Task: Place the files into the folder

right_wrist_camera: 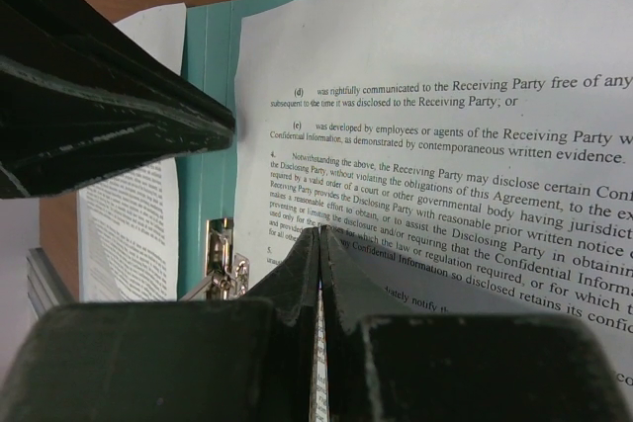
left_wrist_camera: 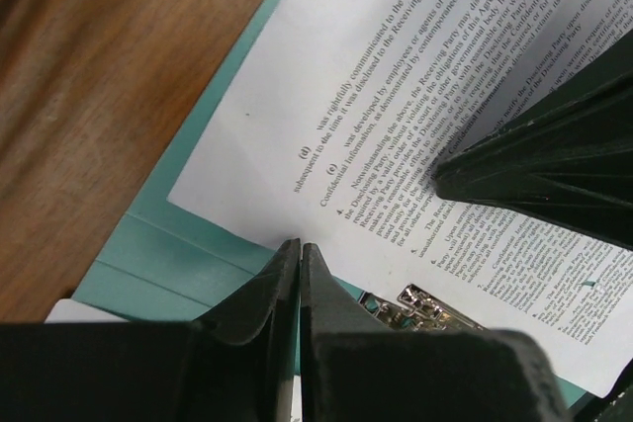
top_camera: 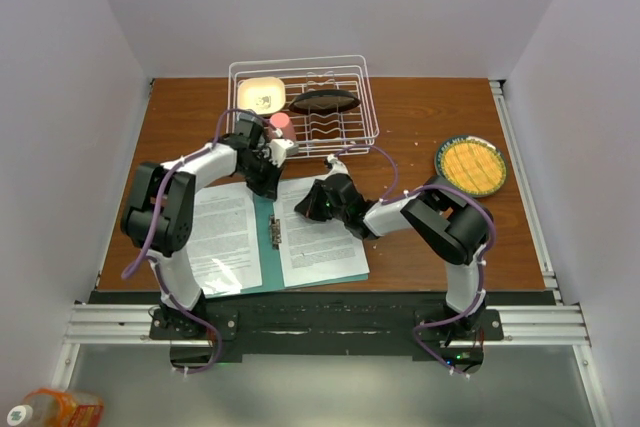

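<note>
While both arms hovered over the open folder [top_camera: 268, 247], top view showed files [top_camera: 318, 232] lying beneath the right gripper [top_camera: 318, 205], another sheet [top_camera: 222, 237] under the left gripper [top_camera: 262, 175] | left wrist: fingers together above paper, clip [left_wrist_camera: 420, 305] just below | right wrist: jaws shut, sheets unclipped; clipping and closing judged left

Files [top_camera: 318, 232] on open folder [top_camera: 268, 247], both grippers above
</note>
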### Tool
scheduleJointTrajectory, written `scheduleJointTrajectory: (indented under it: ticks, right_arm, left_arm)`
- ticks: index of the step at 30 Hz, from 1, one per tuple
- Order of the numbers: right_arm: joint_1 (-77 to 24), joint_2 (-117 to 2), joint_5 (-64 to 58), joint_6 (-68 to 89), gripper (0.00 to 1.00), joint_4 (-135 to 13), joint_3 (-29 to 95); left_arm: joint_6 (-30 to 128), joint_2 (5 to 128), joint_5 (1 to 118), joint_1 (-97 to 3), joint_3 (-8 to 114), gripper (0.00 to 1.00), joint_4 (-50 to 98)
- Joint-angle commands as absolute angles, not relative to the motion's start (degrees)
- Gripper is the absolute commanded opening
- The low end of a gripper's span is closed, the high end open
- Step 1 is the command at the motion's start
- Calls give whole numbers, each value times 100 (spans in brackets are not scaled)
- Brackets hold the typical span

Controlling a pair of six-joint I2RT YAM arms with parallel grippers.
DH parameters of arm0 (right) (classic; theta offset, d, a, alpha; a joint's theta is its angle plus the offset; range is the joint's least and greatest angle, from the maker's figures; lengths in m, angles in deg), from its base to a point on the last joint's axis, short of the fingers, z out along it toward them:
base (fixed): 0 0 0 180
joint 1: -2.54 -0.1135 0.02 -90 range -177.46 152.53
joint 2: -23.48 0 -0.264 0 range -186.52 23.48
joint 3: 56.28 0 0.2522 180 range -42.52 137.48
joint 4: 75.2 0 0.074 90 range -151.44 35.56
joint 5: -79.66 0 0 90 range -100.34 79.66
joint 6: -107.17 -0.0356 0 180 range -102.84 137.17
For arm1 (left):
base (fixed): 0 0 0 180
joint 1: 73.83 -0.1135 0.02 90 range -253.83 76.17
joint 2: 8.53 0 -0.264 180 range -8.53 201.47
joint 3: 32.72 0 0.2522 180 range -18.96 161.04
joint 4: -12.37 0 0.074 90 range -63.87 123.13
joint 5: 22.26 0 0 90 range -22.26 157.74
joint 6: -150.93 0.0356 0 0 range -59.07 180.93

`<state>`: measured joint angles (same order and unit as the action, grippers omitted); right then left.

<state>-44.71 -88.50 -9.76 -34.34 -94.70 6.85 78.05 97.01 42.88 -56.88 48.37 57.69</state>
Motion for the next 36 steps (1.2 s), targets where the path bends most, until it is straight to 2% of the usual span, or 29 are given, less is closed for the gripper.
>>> scheduleJointTrajectory:
  ticks: [1,11,19,24,36]
  right_arm:
    - [-4528,-9043,-1219,-3232,0,-8728,512]
    - [-4633,-8508,-1166,-2679,0,-9518,336]
    - [-5204,-7786,-1210,-1202,1,-11029,-121]
    - [-5266,-7891,-701,-991,0,-11277,124]
    - [-5398,-8568,-401,-911,0,-11347,889]
  left_arm:
    - [7903,9527,4189,-5520,4652,6,5426]
    - [7859,9931,5315,-5283,4564,4,5399]
    - [7886,9975,5517,-5203,4547,2,5479]
    - [7850,10019,5535,-5159,4512,2,5487]
    - [7850,10204,5614,-5159,4538,2,5400]
